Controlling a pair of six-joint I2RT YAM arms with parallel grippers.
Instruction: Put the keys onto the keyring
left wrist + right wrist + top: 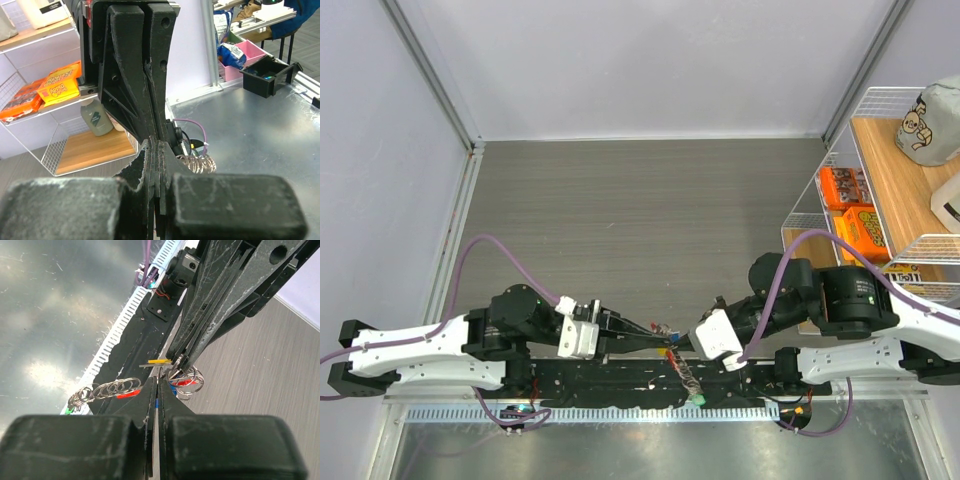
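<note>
Both grippers meet at the near edge of the table, tip to tip. My left gripper (653, 328) (157, 148) is shut on the keyring (189, 377), a cluster of thin metal rings. From it a silvery chain (112, 388) (688, 375) hangs toward a green tag (699, 398). My right gripper (158, 381) (686, 343) is shut, with a thin metal part of a key in its tips just below the yellow tag (160, 361). Red tags (186, 382) sit by the rings, and a blue tag (157, 403) shows behind my right fingers. In the left wrist view only the chain's rings (200, 163) show.
A wire shelf rack (840, 150) stands at the right with orange snack boxes (850, 215) and a grey bag with a cartoon face on its wooden top. A white slotted rail (580, 412) runs along the front, with the black base plate (620, 378) behind it.
</note>
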